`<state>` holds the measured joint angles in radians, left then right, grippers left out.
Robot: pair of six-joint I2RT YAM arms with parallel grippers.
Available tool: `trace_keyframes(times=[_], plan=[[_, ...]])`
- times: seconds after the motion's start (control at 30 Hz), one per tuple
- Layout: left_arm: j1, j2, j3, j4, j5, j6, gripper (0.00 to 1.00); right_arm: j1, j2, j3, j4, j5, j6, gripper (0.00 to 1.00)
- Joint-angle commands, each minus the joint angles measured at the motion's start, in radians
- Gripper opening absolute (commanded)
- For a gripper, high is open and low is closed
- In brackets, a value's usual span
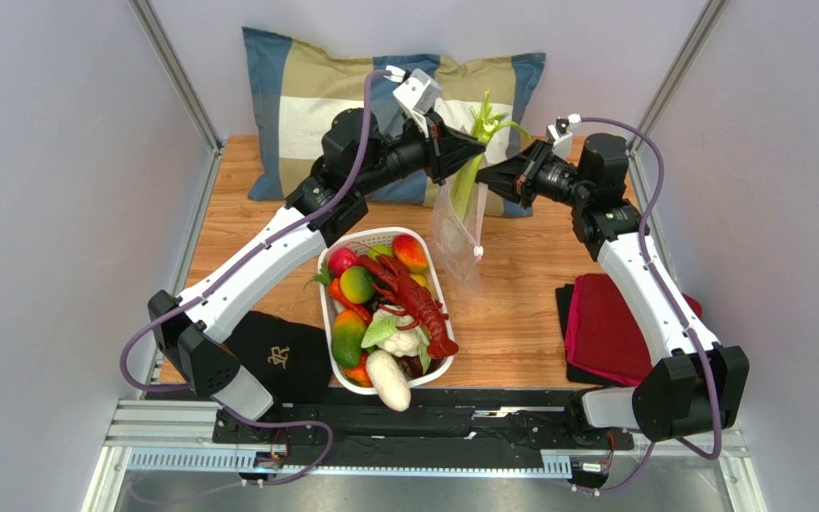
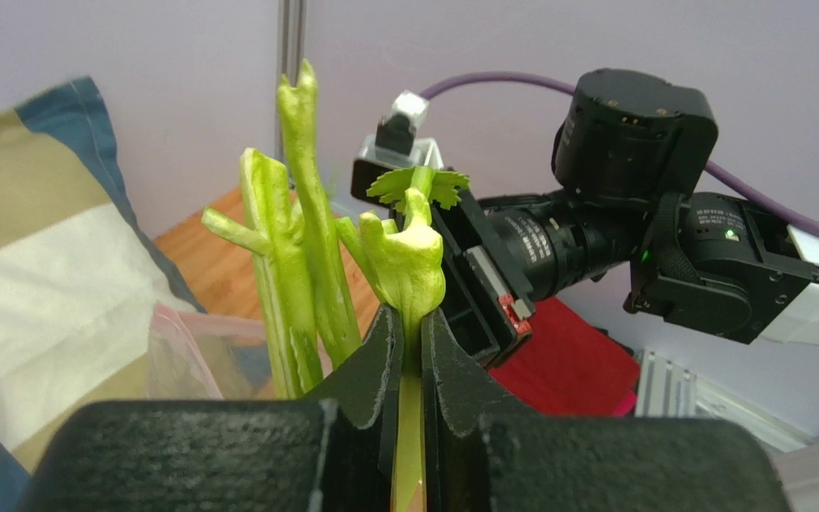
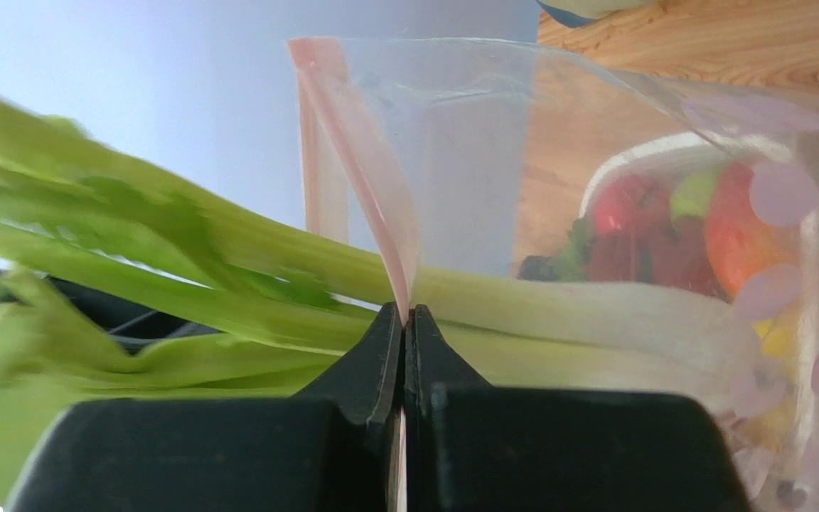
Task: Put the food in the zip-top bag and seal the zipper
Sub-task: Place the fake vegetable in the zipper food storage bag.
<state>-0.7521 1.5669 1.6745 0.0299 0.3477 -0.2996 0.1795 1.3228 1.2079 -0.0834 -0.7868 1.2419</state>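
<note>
Your left gripper [image 2: 411, 325] clamps the stalk [image 2: 302, 224], your right gripper [image 3: 404, 318] pinches the zipper [image 3: 366, 160]. The basket [image 1: 324, 304] sits at seven o'clock of the bag [image 1: 457, 243], the pillow [image 1: 307, 107] at twelve.

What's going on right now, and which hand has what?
The left hand is pinching the green stalk and holding it upright. The stalk's pale lower end is inside the clear bag and its leafy top sticks out. The right hand is shut on the bag's mouth edge at the pink zipper, so the bag hangs above the table. The other food sits in the white basket. The zipper is not sealed.
</note>
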Motion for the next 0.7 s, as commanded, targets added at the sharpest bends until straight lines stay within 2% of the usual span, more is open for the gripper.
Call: trace_keyframes(times=[0.0, 0.07, 0.3, 0.37, 0.4, 0.5, 0.6, 0.63, 0.67], plan=[[-0.004, -0.035, 0.048, -0.091, 0.036, -0.151, 0.00, -0.005, -0.017, 0.091, 0.053, -0.003, -0.057, 0.00], [-0.004, -0.030, 0.070, -0.140, 0.048, -0.179, 0.00, -0.005, -0.025, 0.108, 0.033, 0.009, -0.113, 0.00], [0.002, 0.074, 0.249, -0.465, 0.014, -0.226, 0.00, -0.003, -0.074, 0.157, -0.088, 0.064, -0.321, 0.00], [0.003, 0.099, 0.284, -0.517, 0.019, -0.242, 0.00, 0.002, -0.096, 0.170, -0.174, 0.107, -0.425, 0.00], [0.007, 0.135, 0.345, -0.594, 0.022, -0.246, 0.00, 0.005, -0.115, 0.177, -0.253, 0.147, -0.496, 0.00], [0.007, 0.192, 0.434, -0.697, 0.034, -0.249, 0.02, 0.006, -0.175, 0.154, -0.370, 0.198, -0.587, 0.00], [0.007, 0.251, 0.508, -0.772, 0.062, -0.254, 0.21, 0.006, -0.234, 0.128, -0.418, 0.219, -0.628, 0.00], [0.008, 0.261, 0.521, -0.775, 0.074, -0.254, 0.33, 0.006, -0.246, 0.111, -0.421, 0.221, -0.631, 0.00], [0.008, 0.268, 0.528, -0.775, 0.085, -0.247, 0.49, 0.006, -0.258, 0.105, -0.427, 0.224, -0.630, 0.00]])
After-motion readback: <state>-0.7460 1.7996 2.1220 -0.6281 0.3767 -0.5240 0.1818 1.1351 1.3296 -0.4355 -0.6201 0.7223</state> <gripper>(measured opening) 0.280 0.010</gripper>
